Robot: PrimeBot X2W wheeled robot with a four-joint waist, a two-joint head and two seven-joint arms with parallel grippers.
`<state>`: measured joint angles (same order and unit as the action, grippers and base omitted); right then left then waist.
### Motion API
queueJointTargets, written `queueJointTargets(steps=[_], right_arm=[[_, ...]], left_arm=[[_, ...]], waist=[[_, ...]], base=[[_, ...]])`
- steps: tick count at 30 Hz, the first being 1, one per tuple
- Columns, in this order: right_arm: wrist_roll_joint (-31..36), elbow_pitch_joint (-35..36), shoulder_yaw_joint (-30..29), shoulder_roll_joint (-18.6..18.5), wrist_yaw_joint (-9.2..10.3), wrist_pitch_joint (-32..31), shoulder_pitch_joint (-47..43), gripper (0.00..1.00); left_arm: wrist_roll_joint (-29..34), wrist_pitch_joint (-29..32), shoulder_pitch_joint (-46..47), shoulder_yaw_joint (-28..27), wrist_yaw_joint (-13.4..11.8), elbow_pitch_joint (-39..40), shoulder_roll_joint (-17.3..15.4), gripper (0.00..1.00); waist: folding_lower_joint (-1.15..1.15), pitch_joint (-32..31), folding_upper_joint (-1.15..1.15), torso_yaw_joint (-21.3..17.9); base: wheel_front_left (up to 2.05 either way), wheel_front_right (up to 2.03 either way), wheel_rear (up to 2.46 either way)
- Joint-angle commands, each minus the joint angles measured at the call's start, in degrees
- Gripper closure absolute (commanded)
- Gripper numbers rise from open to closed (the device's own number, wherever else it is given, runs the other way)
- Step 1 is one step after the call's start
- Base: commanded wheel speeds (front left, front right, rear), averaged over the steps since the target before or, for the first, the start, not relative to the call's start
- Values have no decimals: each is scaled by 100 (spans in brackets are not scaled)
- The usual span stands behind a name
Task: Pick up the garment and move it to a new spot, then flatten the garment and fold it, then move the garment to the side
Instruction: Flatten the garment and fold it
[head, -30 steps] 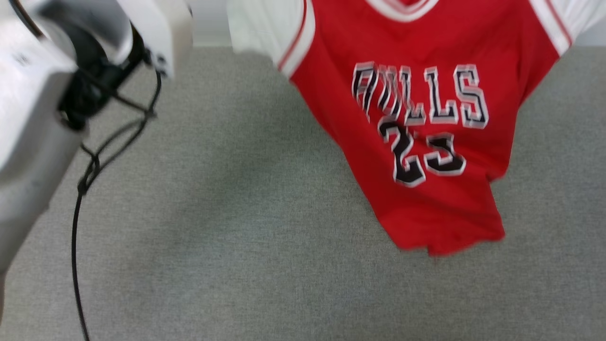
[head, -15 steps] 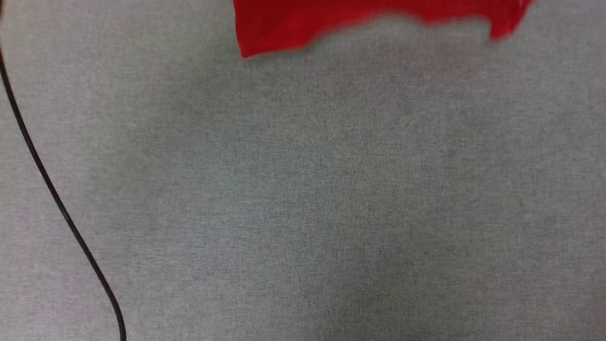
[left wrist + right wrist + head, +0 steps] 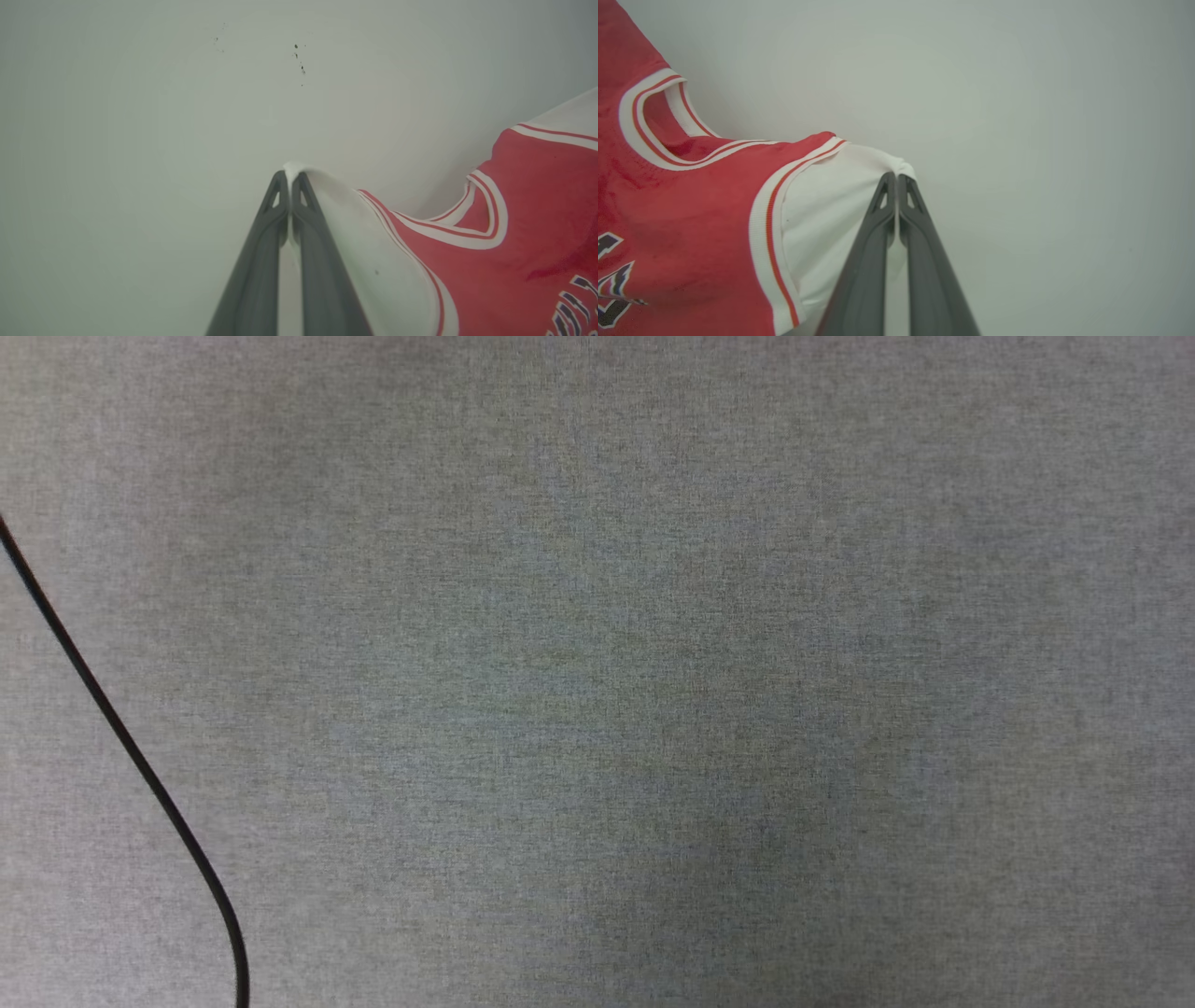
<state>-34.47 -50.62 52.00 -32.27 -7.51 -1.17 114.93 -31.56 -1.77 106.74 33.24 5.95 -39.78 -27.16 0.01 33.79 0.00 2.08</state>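
Nearest in the left wrist view, the left claw (image 3: 290, 175) is clamped on the tip of one white sleeve (image 3: 373, 261), its two dark fingers pressed together with the cloth pinched between them. The right claw (image 3: 896, 176) grips the other sleeve (image 3: 826, 205) the same way. Beyond each pinch the garment (image 3: 514, 261) hangs between the two claws, held up before a pale wall (image 3: 140, 116), with its red chest, striped collar and part of the lettering showing. Whether its hem touches anything cannot be told. The head view looks down on the grey counter (image 3: 653, 663), where a black cable (image 3: 121, 747) crosses the near left corner. The carry to a new spot seems to be in hand, with flattening next. That calls for lowering both claws together, sleeves spread apart, so the hem lands first and the shirt lies smooth, well clear of the cable.
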Motion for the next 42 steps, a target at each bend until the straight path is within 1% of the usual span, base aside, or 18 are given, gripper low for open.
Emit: queueJointTargets(steps=[1, 5, 9, 11, 13, 16, 21, 27, 31, 36, 42], right_arm=[[-120, -86, 36, 75, 4, 116, -215, 100], [-390, -258, 170, 215, 5, 429, -745, 100], [-606, -309, 432, 280, 4, 717, -1507, 100], [-740, -270, 571, 307, 4, 847, -1916, 100], [-881, -180, 725, 262, 4, 981, -2368, 100], [-1139, 43, 951, 144, 5, 1161, -3086, 100], [-1559, 653, 1274, -245, 4, 1400, -4352, 100], [-1971, 1323, 1514, -720, 4, 1507, -5800, 100], [-2167, 1491, 1448, -974, 4, 1567, -6643, 100], [-2247, 1634, 1291, -1172, 4, 1609, -7645, 100], [-2291, 1813, 953, -1308, 4, 1628, -8873, 100]], left_arm=[[-65, -91, -232, 27, 19, -122, 18, 100], [-146, -415, -788, 110, 49, -313, 42, 100], [-259, -698, -1568, 238, 83, -380, 50, 100], [-320, -847, -2000, 267, 86, -341, -16, 100], [-423, -932, -2528, 321, 96, -271, -26, 100], [-607, -1062, -3405, 330, 30, -75, -4, 100], [-852, -1152, -5041, 406, -239, 504, -113, 100], [-1170, -1041, -6903, 566, -542, 1286, -394, 100], [-1416, -991, -7913, 600, -794, 1741, -582, 100], [-1610, -925, -8942, 615, -1177, 2171, -864, 100], [-1852, -923, -9878, 618, -1431, 2561, -1121, 100]], waist=[[-1, 42, 0, 7], [-1, -11, 0, -15], [-1, -236, 0, -37], [-1, -390, 0, -86], [-1, -572, 0, -102], [-1, -875, 0, -104], [-1, -1360, 0, -61], [-1, -1928, 0, -59], [-1, -2265, 0, -59], [-1, -2669, 0, -103], [-1, -3070, 0, -146]], base=[[0, 0, 0], [0, 0, 0], [0, 0, 0], [0, 0, 0], [0, 0, 0], [0, 0, 0], [0, 0, 0], [0, 0, 0], [0, 0, 0], [0, 0, 0], [0, 0, 0]])
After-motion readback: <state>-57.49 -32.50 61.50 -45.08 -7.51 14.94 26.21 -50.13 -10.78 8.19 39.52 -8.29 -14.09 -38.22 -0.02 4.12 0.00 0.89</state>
